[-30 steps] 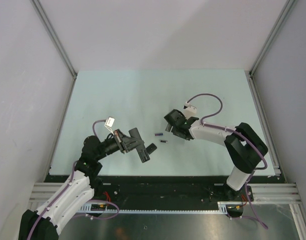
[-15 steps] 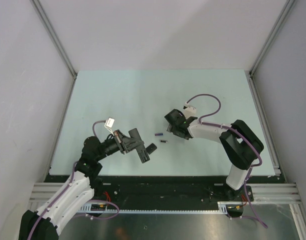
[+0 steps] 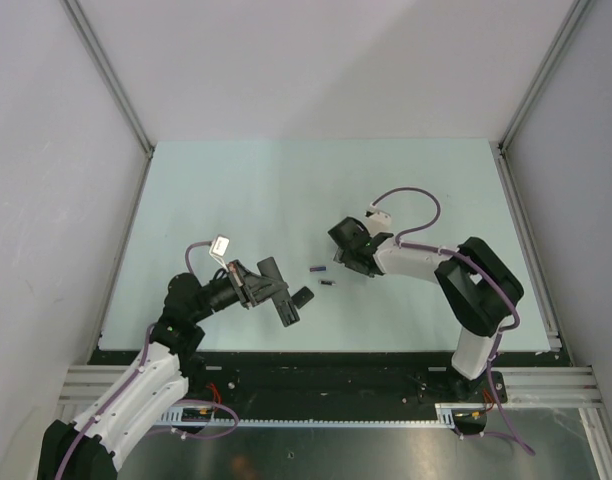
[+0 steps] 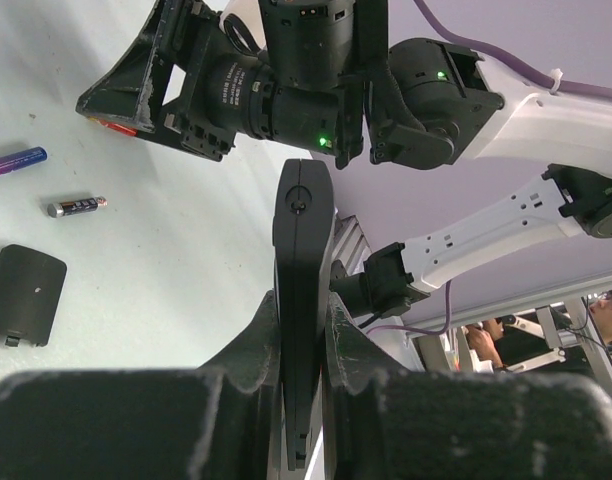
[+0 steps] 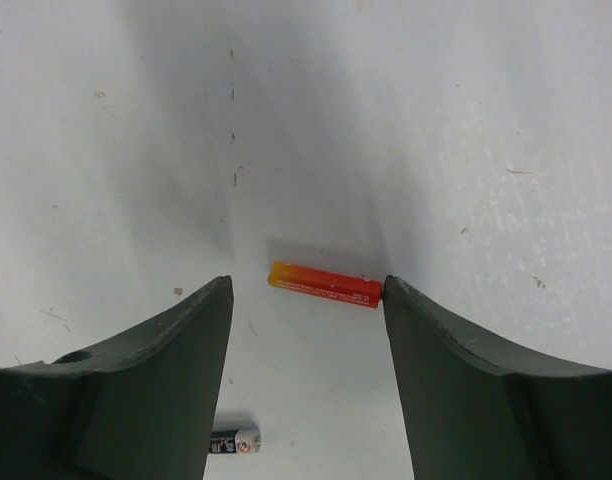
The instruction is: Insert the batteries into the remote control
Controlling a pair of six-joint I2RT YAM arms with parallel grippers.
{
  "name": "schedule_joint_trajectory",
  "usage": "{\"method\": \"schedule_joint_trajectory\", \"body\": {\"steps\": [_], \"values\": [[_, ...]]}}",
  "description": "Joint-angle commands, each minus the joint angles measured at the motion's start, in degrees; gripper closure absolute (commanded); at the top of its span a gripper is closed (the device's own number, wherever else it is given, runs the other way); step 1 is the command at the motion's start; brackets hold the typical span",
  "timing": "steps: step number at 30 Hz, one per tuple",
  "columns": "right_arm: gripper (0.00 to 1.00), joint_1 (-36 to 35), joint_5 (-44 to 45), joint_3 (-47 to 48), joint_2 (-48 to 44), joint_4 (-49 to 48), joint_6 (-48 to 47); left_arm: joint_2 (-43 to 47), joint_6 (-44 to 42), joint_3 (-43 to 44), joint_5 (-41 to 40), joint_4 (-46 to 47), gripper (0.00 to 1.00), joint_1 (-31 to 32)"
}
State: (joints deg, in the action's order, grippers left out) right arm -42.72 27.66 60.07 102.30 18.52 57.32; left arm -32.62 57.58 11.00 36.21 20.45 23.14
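Note:
My left gripper (image 3: 273,291) is shut on the remote control (image 3: 280,291), a slim black bar held edge-on between the fingers in the left wrist view (image 4: 303,270). Its black cover piece (image 3: 302,296) lies on the table beside it, also in the left wrist view (image 4: 24,308). The blue-purple battery (image 3: 315,268) and the dark battery (image 3: 327,283) lie between the arms. My right gripper (image 5: 306,285) is open and low over the table. The red battery (image 5: 324,284) lies crosswise between its fingertips, its right end touching the right finger (image 5: 456,360). The dark battery (image 5: 234,441) shows near the left finger.
The pale green table (image 3: 246,190) is walled at the left, back and right. A black rail (image 3: 316,352) runs along the near edge. The right arm's elbow (image 3: 476,285) stands at the right.
The right arm's elbow and forearm have shifted slightly left, and its gripper has edged a little farther from me. The left arm and the remote control have not moved.

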Motion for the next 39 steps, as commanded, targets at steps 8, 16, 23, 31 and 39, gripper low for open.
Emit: {"method": "schedule_joint_trajectory", "body": {"steps": [8, 16, 23, 31, 39], "values": [[0.37, 0.2, 2.5, 5.1, 5.1, 4.8, 0.2, 0.0, 0.2, -0.5, 0.0, 2.1, 1.00, 0.3], [0.38, 0.1, 3.3, 5.8, 6.2, 8.1, -0.5, -0.2, -0.1, -0.6, 0.1, 2.1, 1.00, 0.3], [0.38, 0.1, 3.9, 6.5, 7.5, 10.0, -1.9, -0.7, -0.3, -0.5, 0.4, 2.2, 1.00, 0.3], [0.39, 0.2, 3.0, 6.9, 9.1, 10.5, -2.8, -0.3, -0.3, -0.5, 0.3, 2.1, 1.00, 0.3], [0.41, -0.3, 2.3, 7.4, 10.1, 10.5, -3.6, -0.3, -0.3, -0.5, 0.2, 2.1, 1.00, 0.3]]}}
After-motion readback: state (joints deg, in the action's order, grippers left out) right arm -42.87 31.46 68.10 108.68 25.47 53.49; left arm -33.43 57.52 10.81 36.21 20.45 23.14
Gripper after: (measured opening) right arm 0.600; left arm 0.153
